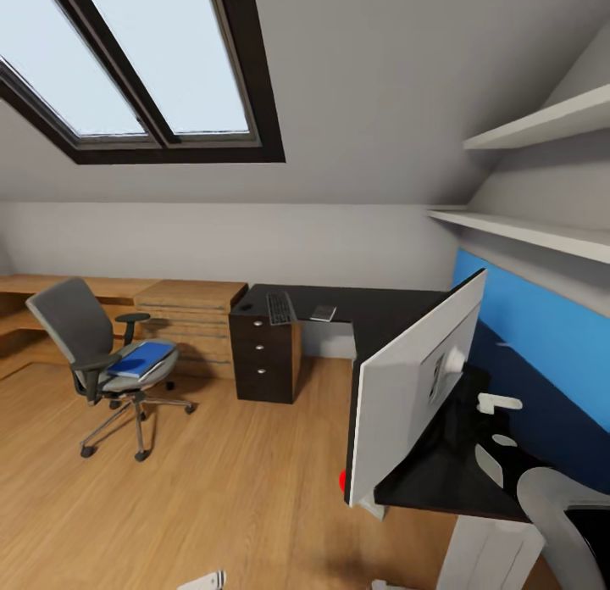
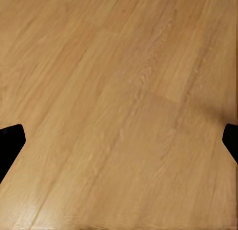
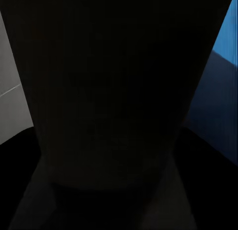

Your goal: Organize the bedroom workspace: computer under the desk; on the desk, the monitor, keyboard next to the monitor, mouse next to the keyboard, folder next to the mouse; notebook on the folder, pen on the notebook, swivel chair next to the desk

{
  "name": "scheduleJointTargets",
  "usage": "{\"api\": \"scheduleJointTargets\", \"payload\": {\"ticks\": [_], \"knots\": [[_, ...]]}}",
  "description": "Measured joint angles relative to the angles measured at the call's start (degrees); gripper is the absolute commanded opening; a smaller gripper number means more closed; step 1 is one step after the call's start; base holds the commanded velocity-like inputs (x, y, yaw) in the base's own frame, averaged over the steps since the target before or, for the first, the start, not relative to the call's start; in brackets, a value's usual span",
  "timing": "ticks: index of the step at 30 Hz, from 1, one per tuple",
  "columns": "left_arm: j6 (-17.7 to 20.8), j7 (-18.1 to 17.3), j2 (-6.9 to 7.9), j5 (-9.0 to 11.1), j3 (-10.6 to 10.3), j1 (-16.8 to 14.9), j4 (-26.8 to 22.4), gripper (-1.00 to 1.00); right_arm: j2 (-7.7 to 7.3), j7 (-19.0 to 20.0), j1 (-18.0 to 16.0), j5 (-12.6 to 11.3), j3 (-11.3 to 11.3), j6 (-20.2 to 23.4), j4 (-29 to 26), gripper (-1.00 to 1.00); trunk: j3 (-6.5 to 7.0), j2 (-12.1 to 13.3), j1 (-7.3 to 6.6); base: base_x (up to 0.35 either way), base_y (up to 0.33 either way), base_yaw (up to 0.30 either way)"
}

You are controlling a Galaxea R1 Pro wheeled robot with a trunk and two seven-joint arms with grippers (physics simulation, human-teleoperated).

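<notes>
The black-topped desk (image 1: 381,310) runs along the back wall and down the right side, with its dark drawer unit (image 1: 264,357) at the left end. My right gripper holds the monitor (image 1: 415,378) over the desk's right wing, its silver-grey back toward me and the red dot (image 1: 343,480) low at its corner. The keyboard (image 1: 279,308) lies above the drawers, with a small flat grey item (image 1: 323,313) beside it. The swivel chair (image 1: 102,353) stands on the floor to the left, well apart from the desk, with the blue folder (image 1: 140,359) on its seat. My left gripper (image 2: 119,141) is open above bare floor. The mouse is on the desk, left of the keyboard.
Low light-wood cabinets (image 1: 191,306) line the back wall left of the desk. Two white shelves (image 1: 542,124) hang over the desk's right wing, above a blue wall panel (image 1: 542,327). My right arm (image 1: 559,514) reaches behind the monitor; its wrist view is nearly all dark. Wood floor (image 1: 237,471) spreads between me and the chair.
</notes>
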Motion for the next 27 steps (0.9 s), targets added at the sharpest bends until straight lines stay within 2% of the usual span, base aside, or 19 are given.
{"api": "scheduleJointTargets", "payload": {"ticks": [8, 17, 19, 21, 23, 24, 25, 27], "knots": [[0.0, 0.1, 0.0, 0.0, 0.0, 0.0, 0.0, 1.0, 0.01, 0.0, 0.0, 0.2, 0.0, 0.2, -0.1, -1.0, 0.0, 0.0, -0.01, -0.205, -0.271, 0.004], [-0.1, -0.2, 0.06, 0.1, 0.2, 0.0, 1.1, 1.0, 0.01, 0.0, 0.0, 0.1, 0.0, 0.1, -0.1, -1.0, -0.01, 0.0, -0.02, -0.016, -0.321, 0.0], [-0.1, -0.2, 0.79, 0.4, 1.0, 0.0, 1.0, 1.0, 0.0, 0.0, 0.0, 0.1, 0.0, 0.1, -0.1, -1.0, -0.01, 0.0, -0.03, 0.0, -0.097, 0.0], [0.0, -0.3, 1.95, 1.1, 3.0, 0.0, 0.0, 1.0, 0.0, 0.1, 0.0, 0.1, 0.0, 0.1, -0.1, -1.0, 0.0, 0.0, -0.02, 0.0, -0.05, 0.0], [1.3, -0.4, 3.11, 1.8, 6.1, 0.0, -4.8, 1.0, 0.0, 0.0, 0.0, 0.1, 0.0, 0.1, -0.1, -1.0, 0.0, 0.0, -0.03, 0.0, -0.019, 0.0], [4.5, -0.4, 3.65, 1.9, 7.9, 0.0, -10.6, 1.0, 0.0, 0.0, 0.0, 0.0, 0.1, 0.1, -0.1, -1.0, 0.01, 0.0, -0.02, 0.0, -0.008, 0.0], [7.9, -0.2, 4.15, 2.2, 8.8, 0.0, -16.0, 1.0, 0.01, 0.0, 0.0, -0.1, 0.1, 0.1, -0.1, -1.0, 0.01, 0.0, -0.03, 0.0, -0.004, 0.0], [21.7, 1.0, 5.52, 2.4, 12.3, 0.0, -30.2, 1.0, 0.01, 0.0, 0.0, -0.1, 0.2, 0.1, -0.1, -1.0, 0.01, 0.0, -0.03, 0.0, -0.002, 0.0]]}}
